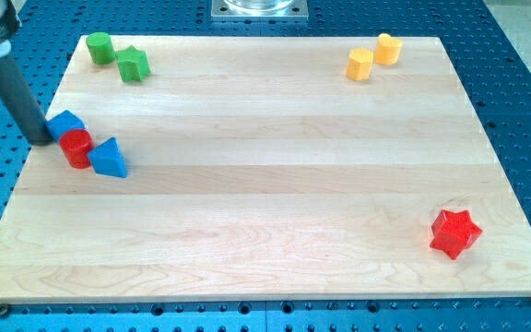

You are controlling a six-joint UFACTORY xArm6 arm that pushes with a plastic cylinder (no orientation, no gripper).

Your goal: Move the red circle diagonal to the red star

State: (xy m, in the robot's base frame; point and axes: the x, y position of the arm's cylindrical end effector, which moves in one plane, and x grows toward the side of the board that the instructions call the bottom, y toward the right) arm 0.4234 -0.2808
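The red circle (76, 148) is a short cylinder at the view's left on the wooden board (265, 203). A blue block (64, 124) touches it on its upper left and a blue triangle (110, 158) on its right. The red star (454, 232) lies at the view's lower right, far from the circle. My tip (41, 139) is at the board's left edge, just left of the blue block and the red circle, touching or nearly touching the blue block.
A green cylinder (100, 47) and a green star (133, 64) sit at the view's top left. Two yellow blocks (360, 65) (388, 48) sit at the top right. A metal mount (259, 9) is at the top centre. Blue perforated table surrounds the board.
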